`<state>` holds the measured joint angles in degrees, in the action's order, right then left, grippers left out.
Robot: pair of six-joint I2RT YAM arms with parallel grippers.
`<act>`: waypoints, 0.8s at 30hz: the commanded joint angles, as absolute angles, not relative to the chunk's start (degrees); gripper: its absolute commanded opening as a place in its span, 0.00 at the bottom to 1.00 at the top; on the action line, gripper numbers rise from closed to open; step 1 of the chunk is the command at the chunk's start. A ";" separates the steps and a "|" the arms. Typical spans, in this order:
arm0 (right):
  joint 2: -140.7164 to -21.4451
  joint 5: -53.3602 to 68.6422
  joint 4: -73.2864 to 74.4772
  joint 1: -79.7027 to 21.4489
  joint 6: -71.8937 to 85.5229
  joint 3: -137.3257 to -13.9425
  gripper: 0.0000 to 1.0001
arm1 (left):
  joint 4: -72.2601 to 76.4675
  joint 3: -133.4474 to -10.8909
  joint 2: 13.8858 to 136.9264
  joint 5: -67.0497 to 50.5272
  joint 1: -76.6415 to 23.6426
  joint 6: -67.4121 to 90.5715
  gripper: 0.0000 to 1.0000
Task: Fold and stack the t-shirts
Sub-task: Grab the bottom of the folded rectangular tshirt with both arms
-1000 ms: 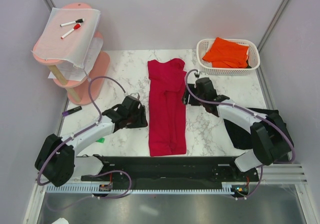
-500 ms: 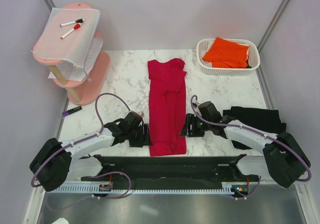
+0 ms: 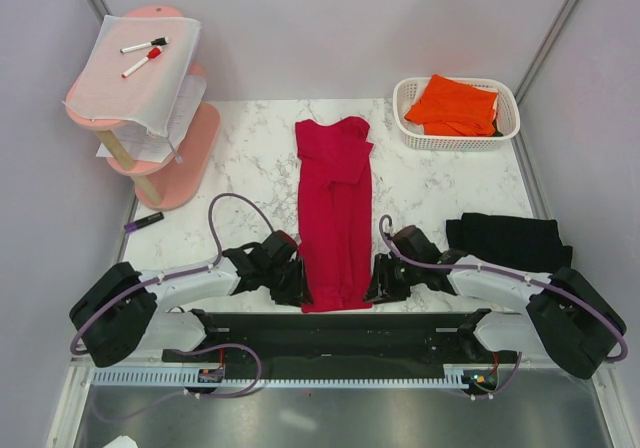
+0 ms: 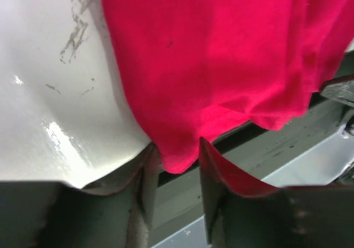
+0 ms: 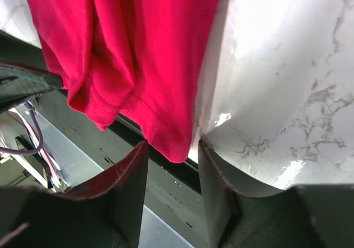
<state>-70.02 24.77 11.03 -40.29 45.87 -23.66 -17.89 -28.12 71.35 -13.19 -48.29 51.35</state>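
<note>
Now | crimson t-shirt (image 3: 335, 208): narrow fold, flat | left end effector (image 4: 178, 151), right end effector (image 5: 172, 147): part-open astride hem corners

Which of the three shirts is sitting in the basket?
The orange shirt, bundled in the white basket at the far right. The red shirt lies stretched out on the table; the black shirt lies near its right edge.

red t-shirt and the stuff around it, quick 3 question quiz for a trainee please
1. True or false: the orange t-shirt lies in the white basket.
2. Which part of the red t-shirt sits between the left fingers? A collar, B near hem corner, C sleeve.
3. Fill in: the black t-shirt lies on the robot's ____ of the red one.
Key: 1 true; 2 B; 3 right.
</note>
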 commanded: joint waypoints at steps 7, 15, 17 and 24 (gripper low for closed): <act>-71.37 19.33 3.70 -41.31 49.74 -20.04 0.00 | -20.30 -26.11 73.05 -11.34 -49.57 55.37 0.06; -65.75 19.60 10.45 -41.84 48.43 -17.93 0.00 | -28.12 -24.61 65.22 -9.49 -49.57 56.16 0.02; -64.08 20.39 11.60 -41.84 48.08 -17.93 0.00 | -29.96 -24.61 63.12 -9.49 -49.57 56.07 0.02; -59.94 18.11 9.32 -41.92 48.43 -19.86 0.00 | -33.04 -30.31 59.85 -6.25 -49.57 53.71 0.02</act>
<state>-61.71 21.41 9.69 -41.80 49.08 -18.44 -27.92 -25.69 60.93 -10.11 -49.34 54.43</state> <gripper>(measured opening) 0.011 0.034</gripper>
